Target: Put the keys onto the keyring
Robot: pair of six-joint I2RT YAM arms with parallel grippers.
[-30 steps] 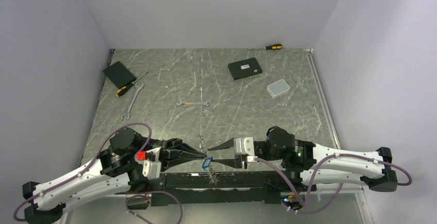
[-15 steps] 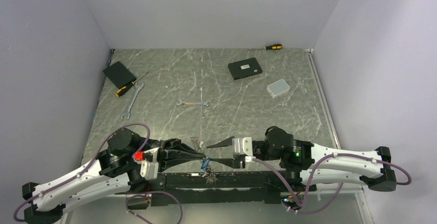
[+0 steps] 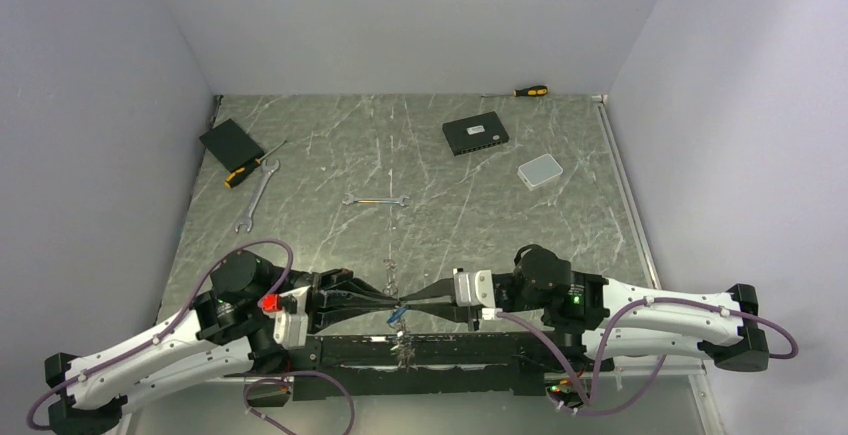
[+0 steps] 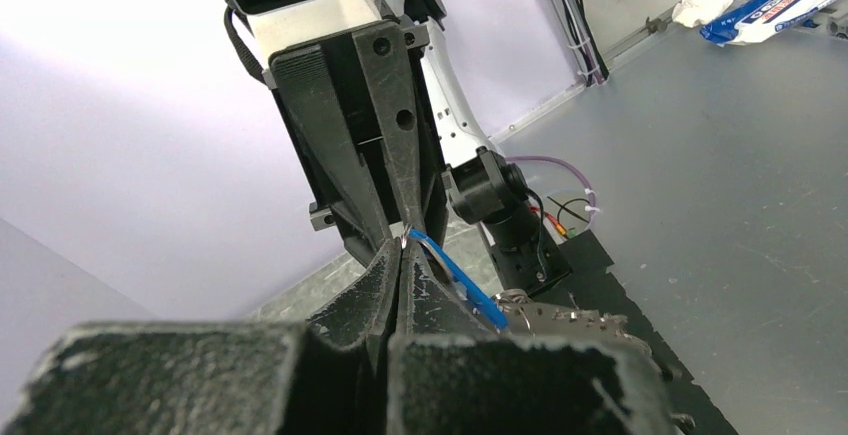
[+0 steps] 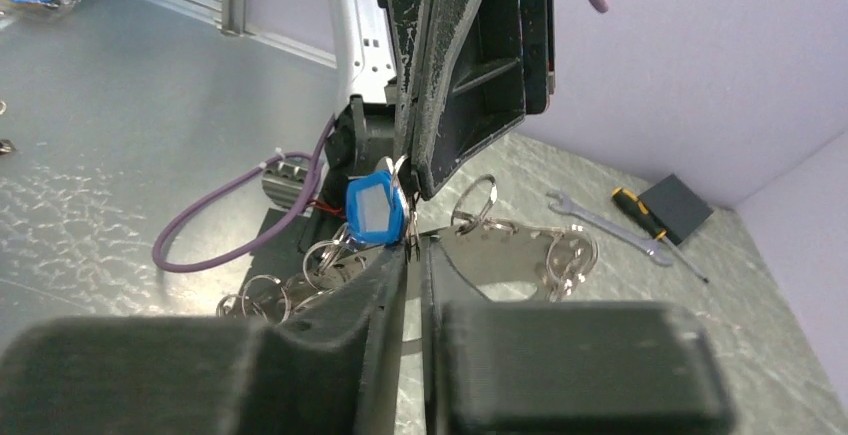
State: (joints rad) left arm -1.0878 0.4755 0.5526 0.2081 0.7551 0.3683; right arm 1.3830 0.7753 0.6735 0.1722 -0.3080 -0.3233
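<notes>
Right gripper [image 3: 407, 307] now clamped onto keys [image 3: 399, 314]

Back left, a black box [image 3: 231, 141] sits with a screwdriver [image 3: 250, 167] and spanner [image 3: 256, 195] just beside it. A smaller spanner [image 3: 375, 200] lies centre; back right, a black unit [image 3: 476, 135], a white case [image 3: 540, 171] and a second screwdriver [image 3: 529, 91].

Table [image 3: 480, 215]: dark grey-green, marbled with white veins. Keys [image 5: 335, 253]: silver, one tag [image 5: 375, 207] blue with a pale face. Left gripper [image 3: 388, 303] and right gripper [image 3: 410, 306]: black. Screwdriver [image 3: 530, 91]: yellow and black handle. Spanner [image 3: 375, 200]: silver. Small box [image 3: 540, 170]: white.
</notes>
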